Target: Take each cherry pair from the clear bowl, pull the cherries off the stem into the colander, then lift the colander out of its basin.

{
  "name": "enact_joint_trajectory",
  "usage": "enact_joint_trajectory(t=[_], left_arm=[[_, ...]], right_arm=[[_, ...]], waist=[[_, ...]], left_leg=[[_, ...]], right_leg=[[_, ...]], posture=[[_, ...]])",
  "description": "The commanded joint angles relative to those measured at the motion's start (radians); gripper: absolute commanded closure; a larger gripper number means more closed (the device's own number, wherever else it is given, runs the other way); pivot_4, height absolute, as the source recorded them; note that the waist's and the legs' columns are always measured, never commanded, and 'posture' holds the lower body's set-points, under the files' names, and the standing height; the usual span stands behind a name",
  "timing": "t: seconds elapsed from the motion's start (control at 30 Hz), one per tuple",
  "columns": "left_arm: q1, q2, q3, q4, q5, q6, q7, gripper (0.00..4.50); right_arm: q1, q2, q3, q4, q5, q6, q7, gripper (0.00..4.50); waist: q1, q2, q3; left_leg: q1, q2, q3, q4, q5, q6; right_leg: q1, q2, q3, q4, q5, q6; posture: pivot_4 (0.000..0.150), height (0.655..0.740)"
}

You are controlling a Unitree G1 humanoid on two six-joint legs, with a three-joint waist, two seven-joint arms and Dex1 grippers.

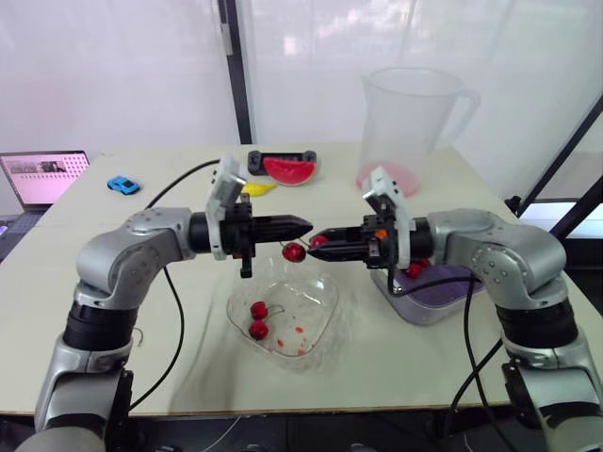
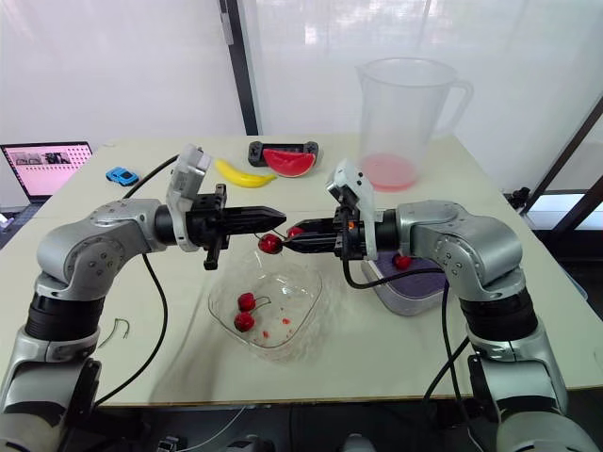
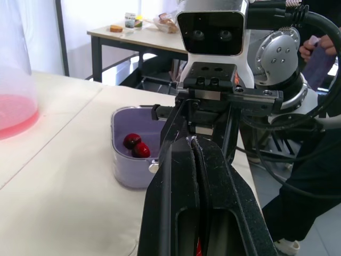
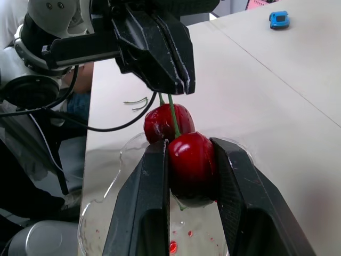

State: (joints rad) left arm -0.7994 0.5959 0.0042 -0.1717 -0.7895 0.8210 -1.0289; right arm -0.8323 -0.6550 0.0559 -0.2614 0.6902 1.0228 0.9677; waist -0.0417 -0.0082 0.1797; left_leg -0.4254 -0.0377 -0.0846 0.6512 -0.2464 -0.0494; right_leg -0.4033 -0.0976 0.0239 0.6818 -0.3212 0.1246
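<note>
Clear bowl, near centre of the tabletop: one cherry pair lies inside, towards its left, with red spots on the bottom. Above the bowl's far rim the two arms meet tip to tip.

Left pincer: clenched on the stem of a second pair, with no gap visible between the fingers. Right pincer: grasping one cherry of that pair squarely between both fingers. The other cherry hangs free, just below and between the two tips.

Colander: seated in its basin on the right of the tabletop, just beyond the right forearm. Two loose cherries lie in it.

Assessment: the loose cherries in the colander suggest one pair is finished. The pair in hand is gripped for the pull but not yet parted. It hangs over the bowl, not the colander, so the free cherry coming loose here would likely drop back into the bowl; the gripped one can be pulled off here and carried to the colander. Outstanding: part this pair, deal with the pair in the bowl, then lift the colander out of the basin.

Unrelated items: jug far right, banana far centre, toy car far left
</note>
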Motion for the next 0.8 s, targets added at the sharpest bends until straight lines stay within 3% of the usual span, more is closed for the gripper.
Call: enact_joint_trajectory(t=[0.03, 0.47, 0.63, 0.8], left_arm=[[-0.016, 0.008, 0.031, -0.025, -0.007, -0.017, 0.002, 4.50], [-0.007, 0.000, 0.032, -0.026, -0.008, -0.023, 0.005, 4.50], [0.005, -0.006, 0.039, -0.032, -0.010, -0.026, 0.011, 4.50], [0.035, -0.008, 0.053, -0.045, -0.011, -0.032, 0.028, 4.50]], right_arm=[[0.031, -0.039, -0.011, 0.009, -0.007, -0.011, 0.012, 3.82], [0.112, -0.161, -0.143, -0.004, 0.057, 0.023, 0.002, 3.82], [0.045, -0.360, -0.131, 0.108, -0.040, -0.052, 0.095, 3.82], [0.005, -0.531, 0.009, 0.290, -0.236, -0.238, 0.245, 3.82]], waist=[[0.000, 0.000, 0.000], [0.001, 0.000, 0.000], [0.008, 0.000, 0.000], [0.005, 0.000, 0.000]], left_leg=[[0.000, 0.000, 0.000, 0.000, 0.000, 0.000], [0.000, 0.000, 0.000, 0.000, -0.001, 0.002], [0.000, 0.000, 0.001, 0.001, -0.001, 0.002], [0.000, 0.000, 0.001, 0.000, -0.002, 0.003]], right_leg=[[0.000, 0.000, 0.000, 0.000, 0.000, 0.000], [0.000, 0.000, 0.000, 0.000, 0.000, 0.000], [0.001, 0.000, 0.000, -0.001, 0.000, 0.000], [0.001, 0.000, 0.000, -0.002, 0.000, 0.000]], posture=[[0.150, 0.7400], [0.150, 0.7400], [0.150, 0.7400], [0.150, 0.7400]])
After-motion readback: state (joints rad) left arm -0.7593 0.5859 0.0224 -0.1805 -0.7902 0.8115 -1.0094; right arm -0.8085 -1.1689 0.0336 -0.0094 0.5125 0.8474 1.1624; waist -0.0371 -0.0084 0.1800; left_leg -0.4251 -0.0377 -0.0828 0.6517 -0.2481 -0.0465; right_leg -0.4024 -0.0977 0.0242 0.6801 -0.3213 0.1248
